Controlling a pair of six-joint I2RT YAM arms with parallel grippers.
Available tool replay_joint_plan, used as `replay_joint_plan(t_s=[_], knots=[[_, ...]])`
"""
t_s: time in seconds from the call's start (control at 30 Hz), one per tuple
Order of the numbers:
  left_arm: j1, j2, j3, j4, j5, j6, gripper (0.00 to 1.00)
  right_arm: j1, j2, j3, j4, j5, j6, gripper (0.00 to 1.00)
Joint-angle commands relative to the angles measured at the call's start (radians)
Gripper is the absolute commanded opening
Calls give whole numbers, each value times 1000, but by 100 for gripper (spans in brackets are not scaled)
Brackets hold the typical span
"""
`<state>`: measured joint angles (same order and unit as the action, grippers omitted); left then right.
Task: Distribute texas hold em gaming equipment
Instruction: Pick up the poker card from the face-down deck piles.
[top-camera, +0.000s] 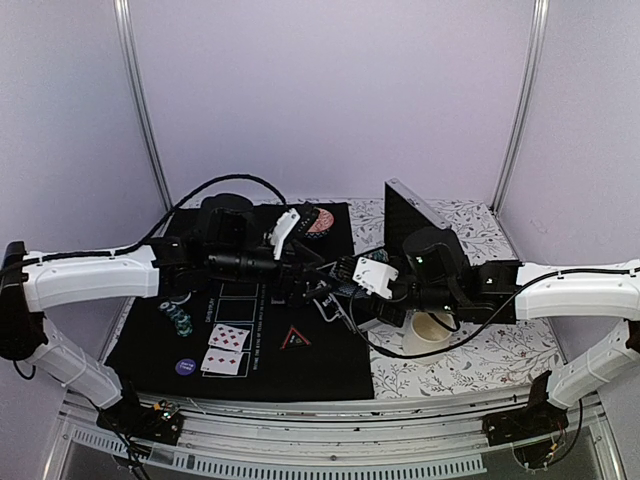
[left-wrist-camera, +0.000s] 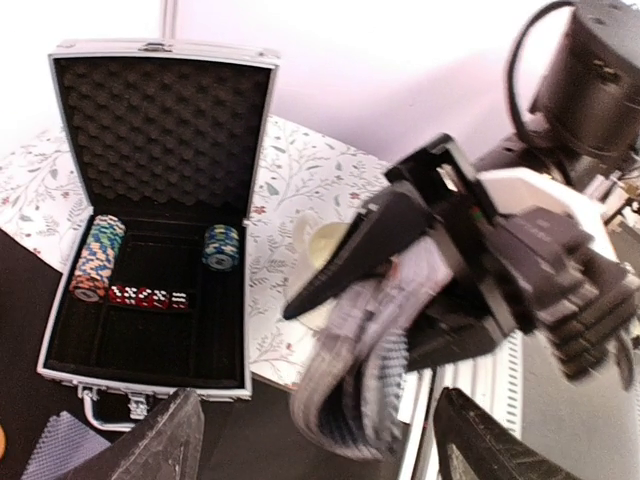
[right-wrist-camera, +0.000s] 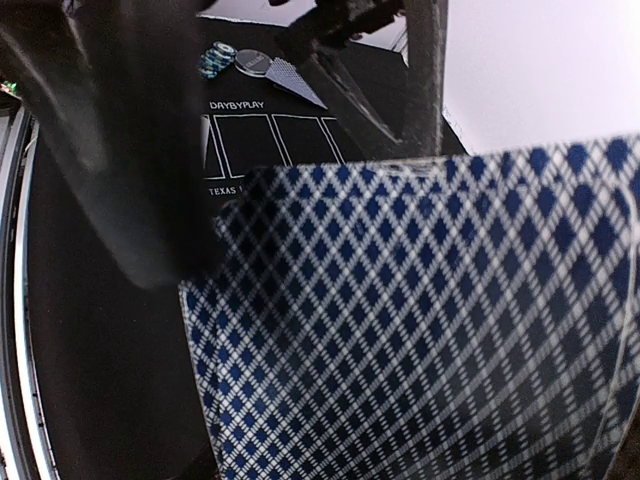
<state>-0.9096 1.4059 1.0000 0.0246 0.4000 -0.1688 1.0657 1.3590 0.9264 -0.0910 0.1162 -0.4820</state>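
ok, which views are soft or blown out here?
Left wrist: case crisp, deck and the right hand holding it smeared, wall behind blown white. Right wrist: deck fills the frame, slightly soft; mat beyond sharper; top-right corner washed out. Top external: sharp but dim, mat swallows detail.

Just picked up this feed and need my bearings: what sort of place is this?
Likely a walled test booth staged as a poker table: plain walls with metal posts, a black hold'em mat, and an open chip case on a floral cloth.
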Motion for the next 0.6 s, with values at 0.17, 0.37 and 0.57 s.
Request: replay_joint_plan(t_s=[0.17,0.37,0.57], knots=[[-21,126,148,-54,-72,18,75,5,2,30,12,-17,17,43],[-25,116,157,-80,-96,24,60,5,-6,24,12,-11,17,43],[-25,80,156,-151,-239,41,45,6,-11,20,13,-3,16,43]])
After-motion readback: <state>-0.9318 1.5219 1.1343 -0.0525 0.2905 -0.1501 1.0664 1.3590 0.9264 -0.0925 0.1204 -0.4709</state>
